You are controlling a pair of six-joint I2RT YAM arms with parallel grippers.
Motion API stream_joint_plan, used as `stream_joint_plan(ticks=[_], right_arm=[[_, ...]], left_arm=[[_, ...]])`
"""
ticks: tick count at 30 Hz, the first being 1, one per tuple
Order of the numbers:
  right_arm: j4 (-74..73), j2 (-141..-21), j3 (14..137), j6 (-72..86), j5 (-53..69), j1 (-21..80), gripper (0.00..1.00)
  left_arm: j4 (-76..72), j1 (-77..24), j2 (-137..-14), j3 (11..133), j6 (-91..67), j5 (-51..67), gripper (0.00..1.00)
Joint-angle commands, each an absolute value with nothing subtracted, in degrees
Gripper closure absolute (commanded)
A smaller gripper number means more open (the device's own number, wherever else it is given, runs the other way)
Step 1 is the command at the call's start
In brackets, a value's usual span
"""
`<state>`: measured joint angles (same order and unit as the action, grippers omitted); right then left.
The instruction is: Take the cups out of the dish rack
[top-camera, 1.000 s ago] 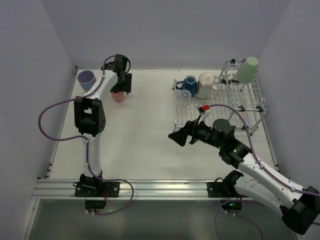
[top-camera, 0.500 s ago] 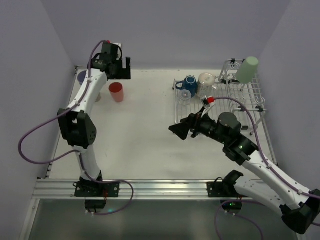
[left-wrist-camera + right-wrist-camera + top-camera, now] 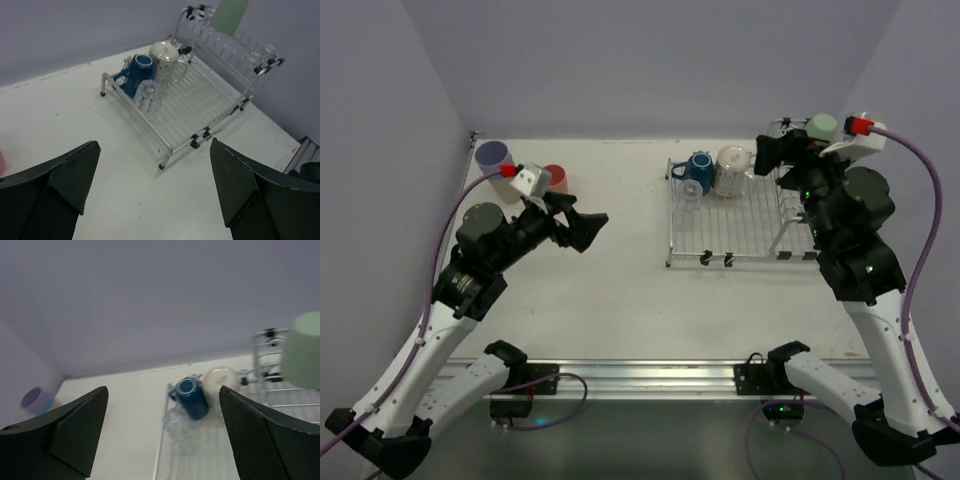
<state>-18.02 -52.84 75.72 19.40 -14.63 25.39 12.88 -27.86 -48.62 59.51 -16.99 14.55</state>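
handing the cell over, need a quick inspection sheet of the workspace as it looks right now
surface: white table, no spills seen
job's things: dish rack holds a dark-blue mug, a white speckled mug and a clear glass; green tumbler on the rack's tall end section; lavender tumbler and salmon-pink tumbler on the table at far left
clutter: nothing seen
grippers: left gripper open, empty, above bare table; right gripper open, empty, up beside the green tumbler
cables: purple cables loop off both wrists, clear of the rack
surroundings: plain lavender-grey walls; metal rail at the near edge
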Motion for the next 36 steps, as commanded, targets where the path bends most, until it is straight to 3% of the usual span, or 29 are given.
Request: stream_joint_plan(ticks=[1, 6, 12, 20, 36], right_arm=[[-21.53, -54.92, 80.5, 15.21, -25.39, 16.81, 0.04], [-23.81, -62.9, 86.12, 13.54, -25.76, 6.61, 0.01], [-26.54, -73.2, 92.36, 11.51, -21.71, 0.8, 0.01], [-26.89, -83.75, 97.29, 9.68, -19.69, -2.63, 0.01], [-25.4, -92.9, 100.37, 8.09, -17.67, -4.22, 0.04]], left_arm=[[10.28, -27.51, -44.23, 49.77, -17.24, 19.51, 0.0], [10.37, -27.6, -37.72, 40.89, -15.47, 19.34, 0.0], [12.48, -35.15, -38.15, 41.66, -13.1, 13.36, 0.0], [13.1, -41.13, -39.37, 41.4, -12.22, 11.87, 0.0], [13.45, -41.84, -43.33, 42.19, -11.51, 9.14, 0.0]])
